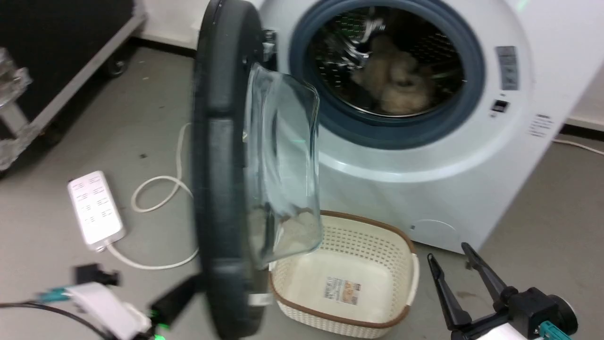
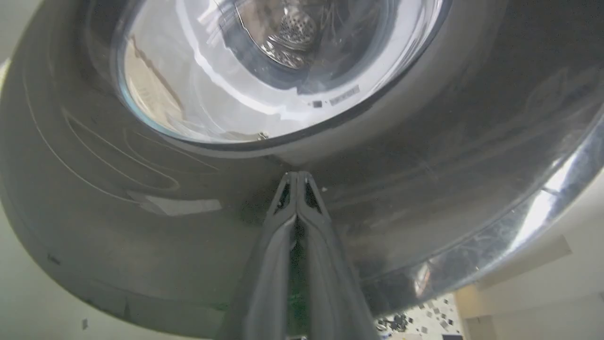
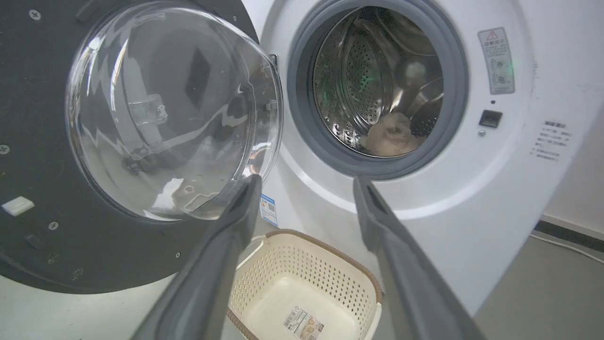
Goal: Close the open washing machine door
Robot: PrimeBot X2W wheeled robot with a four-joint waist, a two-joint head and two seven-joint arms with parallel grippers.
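Pressing our left gripper point(image 2: 297, 175), fingers together, against the door point(image 2: 118, 226) to swing it shut; our right gripper point(image 1: 447, 251) hangs clear, fingers apart.

Grey floor point(image 1: 118, 141), washing machine point(image 1: 424, 189), cream basket point(image 1: 358, 236), white power strip point(image 1: 96, 210)

Washing machine door point(image 1: 219, 179) juts out edge-on; the basket point(image 1: 373, 243) crowds the floor point(image 1: 542, 212) beneath

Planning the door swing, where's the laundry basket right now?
Head view, lower centre: the cream basket sits on the floor before the washing machine, right of the washing machine door.
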